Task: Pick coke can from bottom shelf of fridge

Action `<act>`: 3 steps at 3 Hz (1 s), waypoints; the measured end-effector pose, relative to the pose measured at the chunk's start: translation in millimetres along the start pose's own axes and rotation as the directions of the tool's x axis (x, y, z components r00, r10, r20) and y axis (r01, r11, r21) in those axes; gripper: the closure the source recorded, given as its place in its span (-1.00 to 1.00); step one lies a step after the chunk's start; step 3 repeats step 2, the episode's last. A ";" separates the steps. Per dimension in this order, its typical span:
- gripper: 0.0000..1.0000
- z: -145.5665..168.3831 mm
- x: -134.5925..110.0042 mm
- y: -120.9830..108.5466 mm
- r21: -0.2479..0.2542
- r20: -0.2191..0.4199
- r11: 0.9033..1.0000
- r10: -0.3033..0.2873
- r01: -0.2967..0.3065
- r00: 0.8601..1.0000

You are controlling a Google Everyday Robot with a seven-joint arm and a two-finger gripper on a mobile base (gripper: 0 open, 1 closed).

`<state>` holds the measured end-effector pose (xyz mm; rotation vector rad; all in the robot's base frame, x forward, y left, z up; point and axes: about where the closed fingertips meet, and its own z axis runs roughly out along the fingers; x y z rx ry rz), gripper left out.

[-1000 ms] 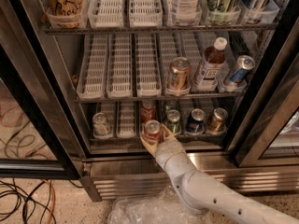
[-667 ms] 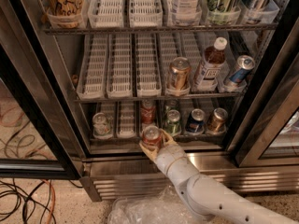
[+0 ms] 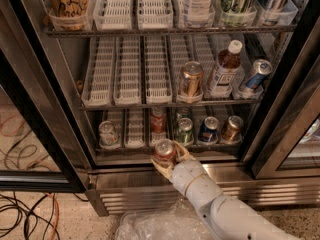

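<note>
The coke can (image 3: 164, 151), small and red with a silver top, stands upright in the gripper (image 3: 168, 159), whose tan fingers clasp it from both sides. It is held just in front of the bottom shelf (image 3: 134, 130), a grey wire rack with white slotted lanes. This is the lowest rack in the fridge (image 3: 125, 196), a steel cooler with a ribbed base grille.

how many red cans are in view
2: the coke can in the gripper just in front of the bottom shelf, a second red can behind it; others may be hidden.
</note>
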<state>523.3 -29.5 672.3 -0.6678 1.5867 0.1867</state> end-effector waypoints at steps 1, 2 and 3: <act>1.00 -16.0 -20.3 -1.0 0.025 0.058 0.999 -0.039 0.037 0.998; 1.00 -16.0 -20.3 -1.0 0.025 0.058 0.999 -0.039 0.037 0.998; 1.00 -16.0 -20.3 -1.0 0.025 0.058 0.999 -0.039 0.037 0.998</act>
